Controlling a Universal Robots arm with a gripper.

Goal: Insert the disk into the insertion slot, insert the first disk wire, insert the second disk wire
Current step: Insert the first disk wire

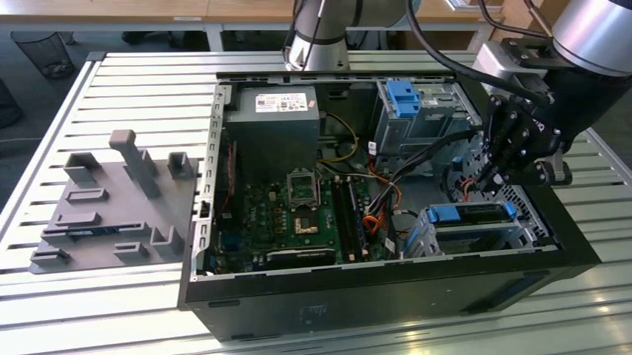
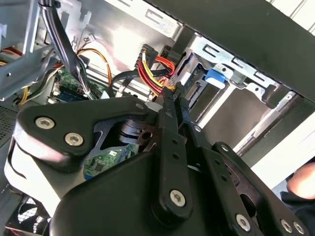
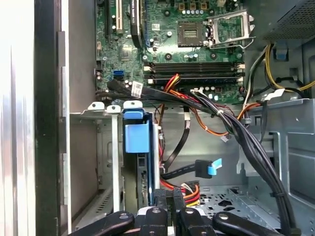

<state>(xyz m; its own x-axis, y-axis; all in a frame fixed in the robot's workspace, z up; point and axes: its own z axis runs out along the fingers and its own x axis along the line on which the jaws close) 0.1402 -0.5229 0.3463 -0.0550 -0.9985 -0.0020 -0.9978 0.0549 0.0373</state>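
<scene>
So, starting at the exterior view's left edge of the slatted table (image 1: 138, 70), there's a grey fixture plate (image 1: 109, 214), then the open computer case (image 1: 395, 296) with the motherboard (image 1: 296, 211) down in it. The disk (image 1: 472, 215) is already sitting in the insertion slot (image 1: 528, 233), by the case's edge on the exterior view's right. Mostly its bright blue carrier shows; the silver body is buried in the perforated cage. Over there the gripper (image 2: 174, 97) has its jaws nearly together, pinching the plug of the disk wire (image 2: 153, 73), a red-and-yellow bundle, though the plug itself is hard to make out behind the fingers (image 2: 168, 132). A black cable with a blue plug (image 3: 211, 168) hangs near the disk, plug end free.
</scene>
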